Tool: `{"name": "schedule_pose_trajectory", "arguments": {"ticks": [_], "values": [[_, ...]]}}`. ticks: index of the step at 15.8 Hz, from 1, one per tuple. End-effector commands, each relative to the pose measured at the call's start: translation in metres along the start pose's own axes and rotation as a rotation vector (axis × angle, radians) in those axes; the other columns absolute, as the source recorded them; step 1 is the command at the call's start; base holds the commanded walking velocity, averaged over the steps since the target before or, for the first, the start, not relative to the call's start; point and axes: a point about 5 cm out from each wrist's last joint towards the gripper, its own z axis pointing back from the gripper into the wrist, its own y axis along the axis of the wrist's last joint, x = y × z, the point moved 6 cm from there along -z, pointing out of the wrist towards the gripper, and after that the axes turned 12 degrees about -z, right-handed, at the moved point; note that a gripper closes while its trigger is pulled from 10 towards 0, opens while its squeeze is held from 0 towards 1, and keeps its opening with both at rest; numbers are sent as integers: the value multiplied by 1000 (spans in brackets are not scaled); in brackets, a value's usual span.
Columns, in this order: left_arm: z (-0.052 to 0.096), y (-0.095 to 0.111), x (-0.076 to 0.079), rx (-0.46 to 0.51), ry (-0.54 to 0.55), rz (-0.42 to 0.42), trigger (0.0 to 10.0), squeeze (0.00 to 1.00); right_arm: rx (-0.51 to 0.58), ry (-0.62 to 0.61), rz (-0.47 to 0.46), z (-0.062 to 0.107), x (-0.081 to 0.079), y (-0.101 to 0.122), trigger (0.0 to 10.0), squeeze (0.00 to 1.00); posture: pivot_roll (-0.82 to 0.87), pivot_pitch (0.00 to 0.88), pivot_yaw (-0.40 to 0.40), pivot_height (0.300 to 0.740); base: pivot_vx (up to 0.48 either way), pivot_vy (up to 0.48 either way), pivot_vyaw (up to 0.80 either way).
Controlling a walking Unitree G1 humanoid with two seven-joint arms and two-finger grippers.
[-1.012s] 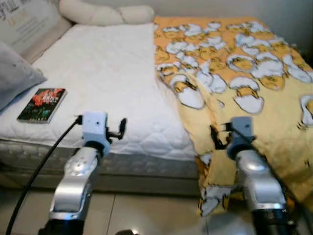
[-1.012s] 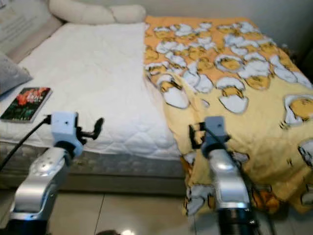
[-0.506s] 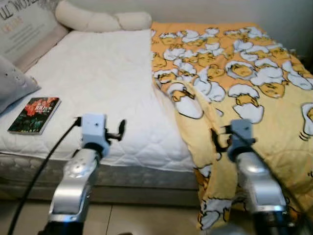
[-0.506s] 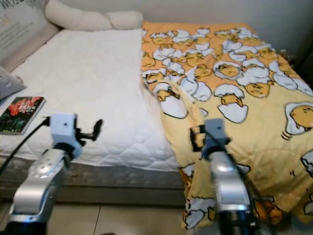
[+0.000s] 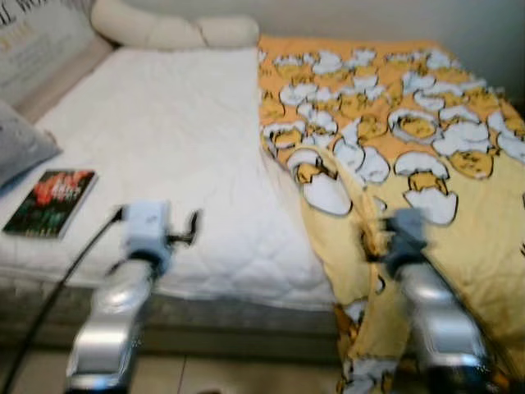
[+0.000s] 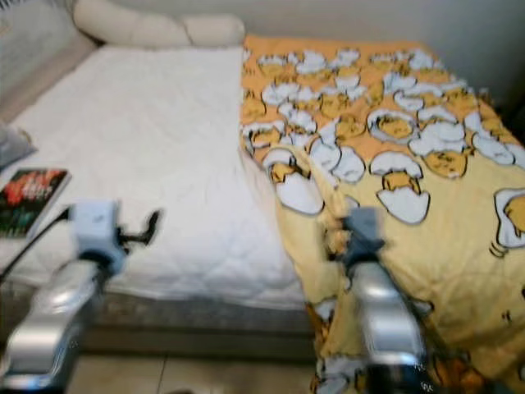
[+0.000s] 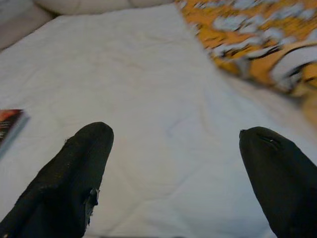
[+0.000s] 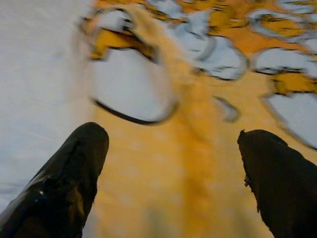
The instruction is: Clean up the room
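Observation:
A yellow blanket (image 5: 426, 156) printed with white egg figures covers the right half of the bed, and its edge hangs over the front. The left half is bare white quilted mattress (image 5: 172, 139). A dark book (image 5: 51, 201) with a red cover picture lies near the mattress's left front edge. My left gripper (image 7: 176, 131) is open, held above the mattress's front edge, to the right of the book. My right gripper (image 8: 172, 133) is open too, over the blanket's folded inner edge near the front of the bed. Neither holds anything.
A long cream bolster (image 5: 168, 29) lies at the head of the bed. A grey pillow (image 5: 20, 144) sits at the left edge, with a printed cushion (image 5: 37, 41) behind it. Tiled floor (image 5: 246, 373) runs along the bed's front. A black cable (image 5: 57, 287) trails from my left arm.
The whole picture has shifted and blurred, so the camera is moving; the bed looks slightly nearer. Both arms keep the same raised pose with their fingers apart.

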Motion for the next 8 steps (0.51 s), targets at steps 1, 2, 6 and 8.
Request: {"name": "schedule_pose_trajectory", "arguments": {"ticks": [1,2,6,8], "values": [[-3,10,15,28,-78,-19,10000,0,-14,-22,28,-5,15,1,10000,318,-49,0,49,740,0,0,0],[-3,10,19,24,-112,-36,10000,0,-29,-21,43,-8,16,0,10000,584,-49,0,54,740,0,0,0],[11,14,52,45,-435,-173,10000,0,-145,-57,143,-44,28,-10,10000,1000,-3,0,45,740,0,0,0],[21,22,55,65,-534,-211,10000,0,-176,-76,153,-55,35,-12,10000,1000,40,0,40,740,0,0,0]]}}
